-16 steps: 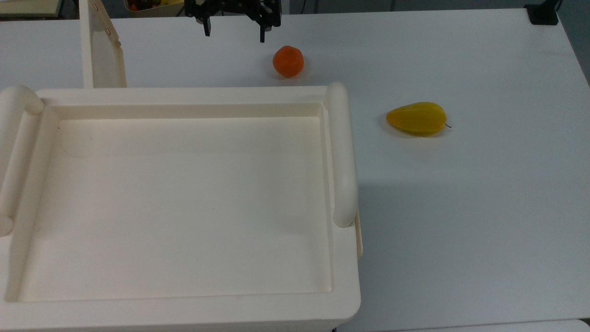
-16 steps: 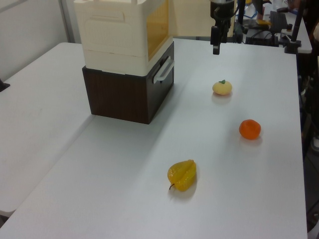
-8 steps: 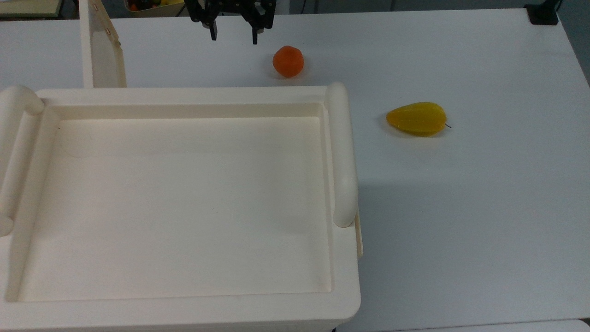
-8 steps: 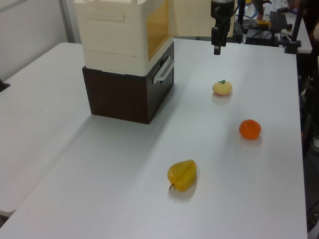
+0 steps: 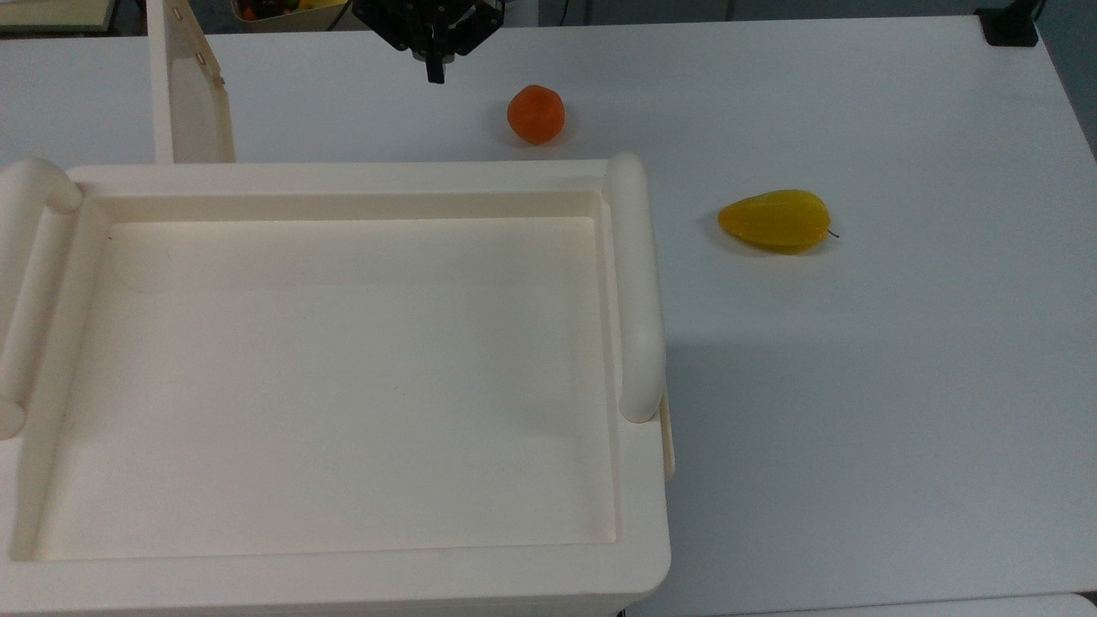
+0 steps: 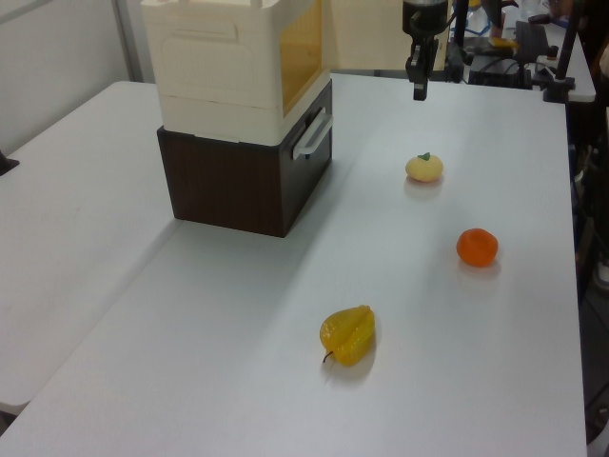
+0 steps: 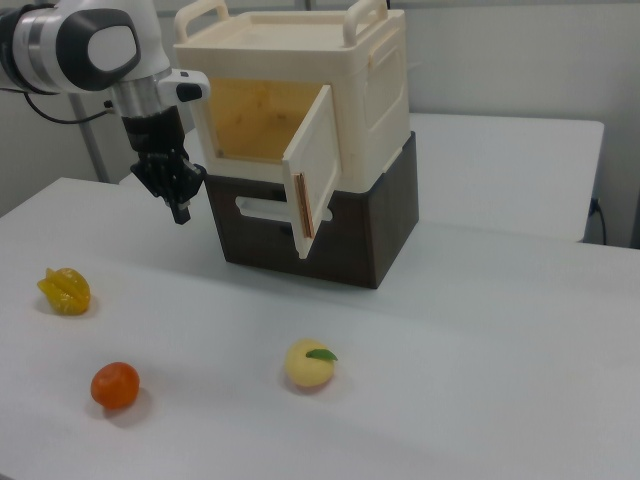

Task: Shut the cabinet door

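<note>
So, nothing of the closing is done yet: the thin cream plastic cabinet door (image 7: pixel 318 165) hangs swung wide from the big cream plastic cabinet (image 7: pixel 340 90) with its tubular handles, and the amber-lit inside is on show.

Taking that cabinet as the landmark and going near to far in the right view: a pale yellow round fruit (image 7: pixel 310 364) and an orange round fruit (image 7: pixel 115 385) lie on the white table (image 7: pixel 480 340) well out in front, a yellow ridged fruit (image 7: pixel 64 290) farther off, then the door.

The black two-finger gripper (image 7: pixel 179 207), fingers pinched together on nothing, hovers beside the cabinet's open front, apart from the door, on the door's inner side. Swinging the door shut remains, I'd judge.
</note>
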Controlling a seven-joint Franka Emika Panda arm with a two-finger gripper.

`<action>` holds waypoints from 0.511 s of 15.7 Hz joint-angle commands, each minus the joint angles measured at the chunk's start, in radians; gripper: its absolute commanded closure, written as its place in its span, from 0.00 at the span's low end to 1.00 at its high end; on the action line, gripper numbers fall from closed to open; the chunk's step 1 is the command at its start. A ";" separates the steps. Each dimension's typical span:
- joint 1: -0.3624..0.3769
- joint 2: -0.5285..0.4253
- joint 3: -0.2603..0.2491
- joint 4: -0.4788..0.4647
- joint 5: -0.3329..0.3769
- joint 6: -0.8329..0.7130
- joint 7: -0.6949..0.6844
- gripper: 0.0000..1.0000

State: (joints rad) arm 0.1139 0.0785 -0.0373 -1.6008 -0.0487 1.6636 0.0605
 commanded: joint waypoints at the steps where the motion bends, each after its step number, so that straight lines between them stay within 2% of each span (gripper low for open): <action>1: -0.017 -0.039 -0.006 -0.005 0.017 -0.019 -0.025 1.00; 8: -0.083 -0.043 -0.009 0.159 0.020 -0.042 -0.028 1.00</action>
State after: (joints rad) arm 0.0595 0.0500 -0.0387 -1.5189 -0.0487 1.6634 0.0566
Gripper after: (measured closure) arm 0.991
